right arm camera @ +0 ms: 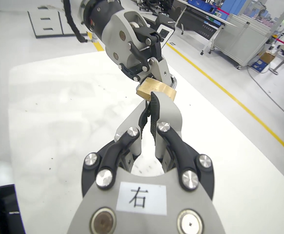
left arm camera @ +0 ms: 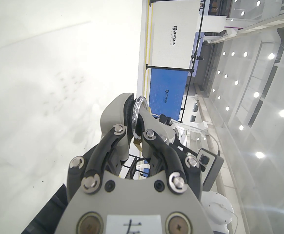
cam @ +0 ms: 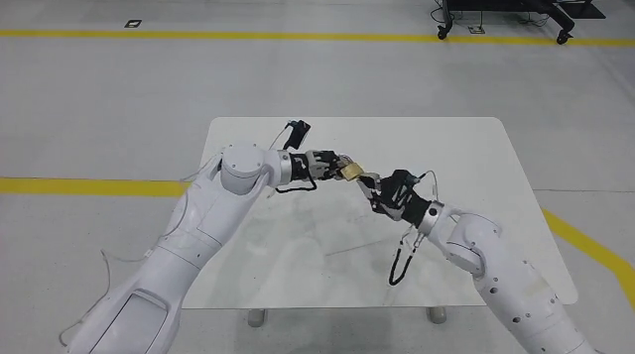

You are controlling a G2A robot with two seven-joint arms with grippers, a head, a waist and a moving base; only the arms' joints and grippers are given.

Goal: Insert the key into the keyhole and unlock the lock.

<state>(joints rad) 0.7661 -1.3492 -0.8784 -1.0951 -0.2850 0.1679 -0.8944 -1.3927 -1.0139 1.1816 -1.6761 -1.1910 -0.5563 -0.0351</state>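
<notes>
The lock (right arm camera: 156,89) was held in the air above the table (cam: 298,265), its shackle (left arm camera: 137,113) clamped in the left jaws and its brass body turned toward the right jaws. These were closed on a thin piece, judged to be the key (right arm camera: 147,103), aimed lengthwise at the body's underside. Whether it was touching or already entering could not be told. Open room was left all round for twisting.

We find both arms stretched inward, wrists level, meeting tip to tip. The left end effector (cam: 337,169) is clamped on the lock (right arm camera: 151,87). The right end effector (right arm camera: 153,98) has its fingers drawn together, tips at the lock's body.
</notes>
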